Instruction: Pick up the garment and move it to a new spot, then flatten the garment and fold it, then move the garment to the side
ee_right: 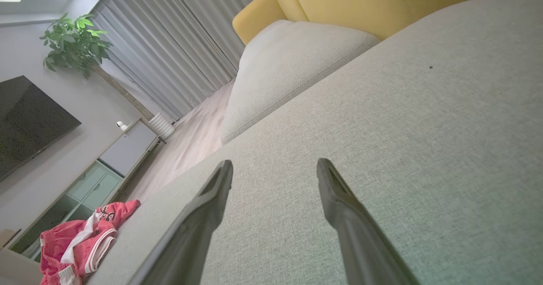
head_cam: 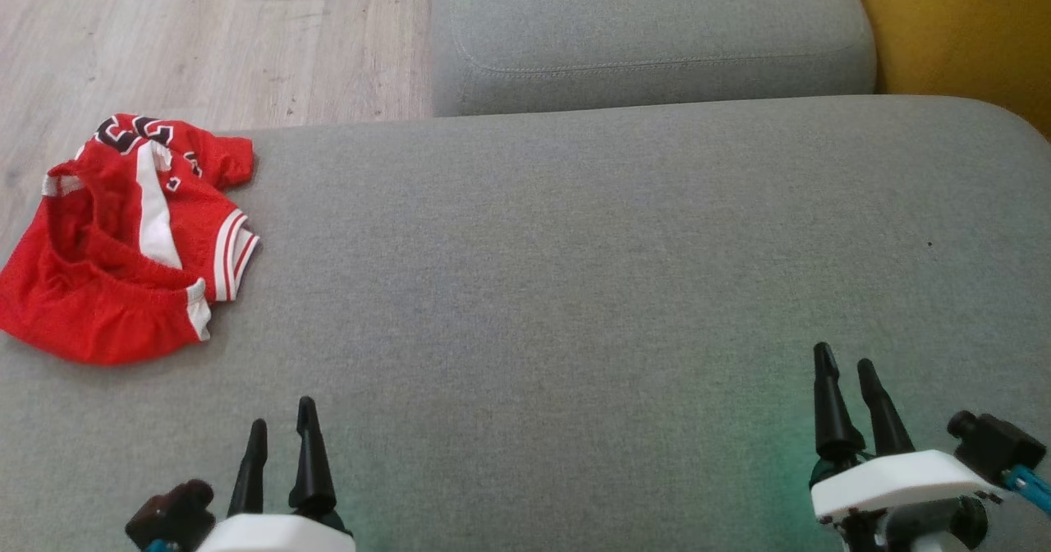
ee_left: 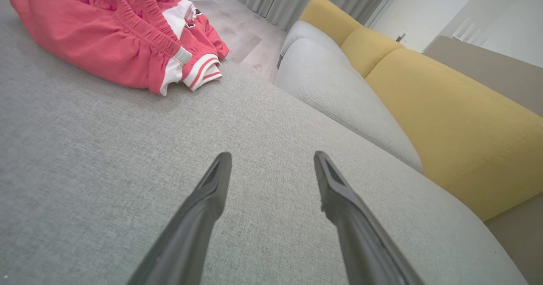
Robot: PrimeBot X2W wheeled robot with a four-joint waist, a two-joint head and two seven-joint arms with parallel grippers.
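Garment: red shorts with white trim, crumpled in a loose heap, not spread flat.
Long axis: the heap runs away from me and leans slightly towards my right; the gathered waistband curves across its middle.
Facing: the striped leg hem points right, towards the open middle of the grey seat cushion; the printed end lies furthest from me.
Garment from my left gripper: ahead and off to its left, well apart, nothing touching.
Garment from my right gripper: far to its left, across most of the cushion.
Left gripper state: fingers spread, holding nothing, over bare cushion.
Right gripper state: released as well, empty, over bare cushion.
Beyond my fingers: a second grey cushion, with a yellow backrest to its right.
Beyond the garment: pale wooden floor.
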